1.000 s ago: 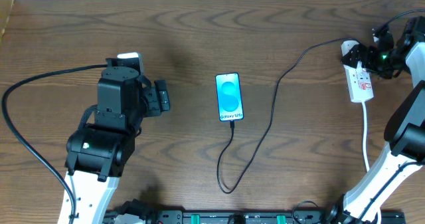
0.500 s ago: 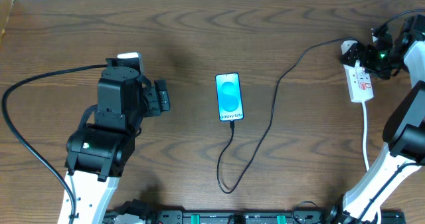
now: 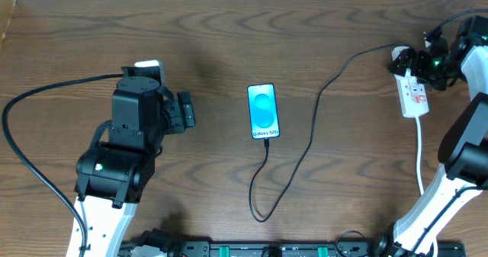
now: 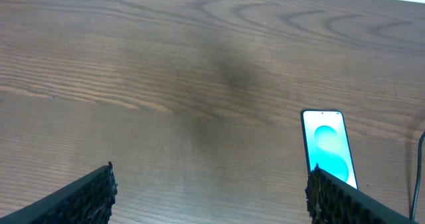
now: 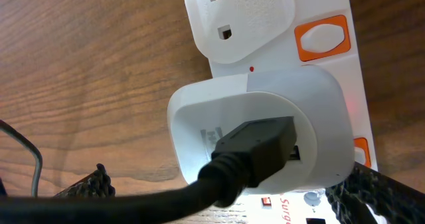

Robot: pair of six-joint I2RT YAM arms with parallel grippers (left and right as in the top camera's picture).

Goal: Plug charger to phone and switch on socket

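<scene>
The left end effector [image 3: 185, 110] hangs released over the bare tabletop [image 3: 229, 36], its fingers [image 4: 93, 194] spread wide with nothing between them. Well off to its right, beyond the right fingertip in the wrist view, the phone [image 3: 263, 111] lies flat, blue screen up. The charger [image 3: 305, 146] sits plugged into the phone's near end, loops toward the table's front edge, then runs up and right to the socket [image 3: 414, 94]. The right end effector [image 3: 427, 59] is also released, its jaws standing wide on either side of a white adapter [image 5: 265, 131] seated in the socket. The charger's black connector enters that adapter directly between the fingers. An orange switch [image 5: 322, 39] lies just beyond the adapter.
</scene>
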